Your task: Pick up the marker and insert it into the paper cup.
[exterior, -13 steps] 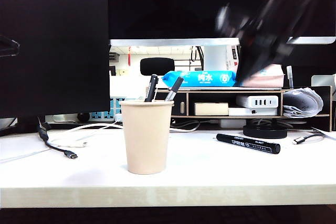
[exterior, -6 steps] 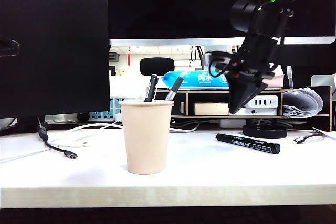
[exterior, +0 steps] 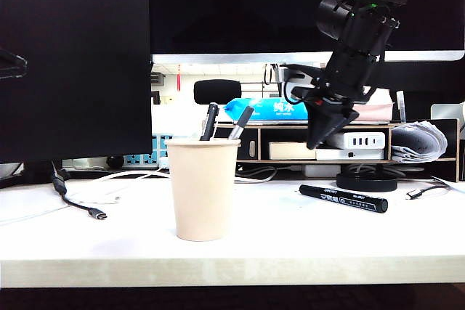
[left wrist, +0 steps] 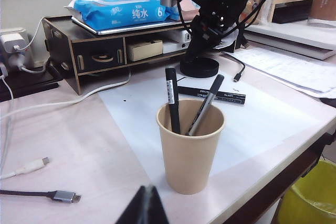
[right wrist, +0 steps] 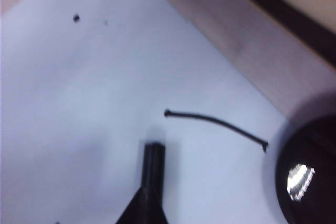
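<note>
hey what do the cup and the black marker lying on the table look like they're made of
Paper cup: looks like matte beige paper, with a rolled rim and no sheen. Marker: probably plastic, a smooth black barrel with a slight gloss and white printed lettering. The right hand hangs shut above it.

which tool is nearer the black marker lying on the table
Right. The right tool hangs shut in the air above the marker, near its cap end. The left tool sits shut on the near side of the paper cup, with the marker beyond the cup.
</note>
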`<state>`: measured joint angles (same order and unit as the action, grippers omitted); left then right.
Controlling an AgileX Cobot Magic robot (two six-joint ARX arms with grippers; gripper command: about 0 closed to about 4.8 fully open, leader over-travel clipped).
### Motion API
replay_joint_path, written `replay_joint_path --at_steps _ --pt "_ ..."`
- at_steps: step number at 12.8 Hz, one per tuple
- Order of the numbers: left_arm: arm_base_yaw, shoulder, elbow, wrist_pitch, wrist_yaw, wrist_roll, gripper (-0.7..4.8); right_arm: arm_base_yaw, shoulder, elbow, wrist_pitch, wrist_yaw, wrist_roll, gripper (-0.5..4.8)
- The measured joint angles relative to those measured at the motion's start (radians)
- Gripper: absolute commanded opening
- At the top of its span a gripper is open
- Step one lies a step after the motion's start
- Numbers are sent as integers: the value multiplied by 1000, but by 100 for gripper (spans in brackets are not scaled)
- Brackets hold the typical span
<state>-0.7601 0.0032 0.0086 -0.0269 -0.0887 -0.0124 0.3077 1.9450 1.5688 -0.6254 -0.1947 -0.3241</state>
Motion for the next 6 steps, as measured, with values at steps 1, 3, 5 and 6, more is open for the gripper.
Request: replay_joint_path --at_steps 1,3,5,6 --pt "-2 0 0 0 0 0 -4 0 0 0 -1 -20 -2 117" --pt "-11 0 0 0 2 0 -4 0 6 1 0 -27 -4 117" --pt "-10 0 0 0 1 0 -4 0 34 4 0 -37 -3 117" --pt "-10 0 0 0 0 0 -4 0 49 4 0 -37 -3 117"
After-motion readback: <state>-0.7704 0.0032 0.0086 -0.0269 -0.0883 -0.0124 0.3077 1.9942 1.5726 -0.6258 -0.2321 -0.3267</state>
